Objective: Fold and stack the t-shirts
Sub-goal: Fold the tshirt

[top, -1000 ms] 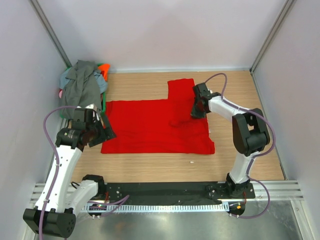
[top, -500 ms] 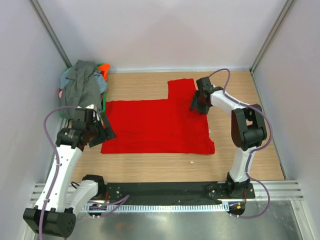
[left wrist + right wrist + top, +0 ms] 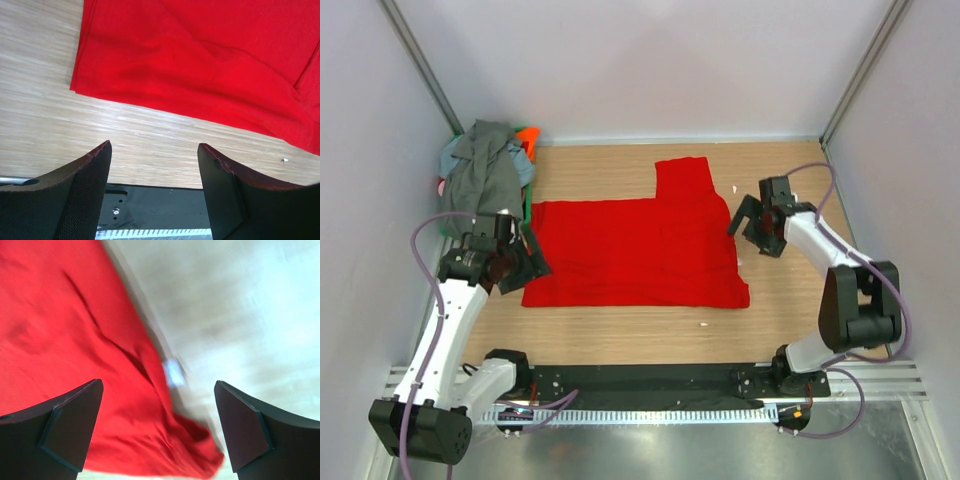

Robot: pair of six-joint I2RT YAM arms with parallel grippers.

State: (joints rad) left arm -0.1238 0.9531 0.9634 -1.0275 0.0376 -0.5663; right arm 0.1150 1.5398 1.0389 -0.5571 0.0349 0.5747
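The left gripper (image 3: 532, 262), its arm reaching up along the left side, hangs part-open and empty just beside the near left corner of the flat red t-shirt (image 3: 640, 250). The right gripper (image 3: 750, 225), arm bent low, gapes wide and empty at the shirt's right edge. In the far left corner the heaped t-shirts (image 3: 485, 170) hide one another.

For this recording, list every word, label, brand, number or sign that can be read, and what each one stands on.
No readable text in any view.
Plain bright red cloth t-shirt: no print or logo shows.
Heap of grey and coloured cloth t-shirts: no lettering visible.
Small white patch at the red shirt's edge: too blurred to read.
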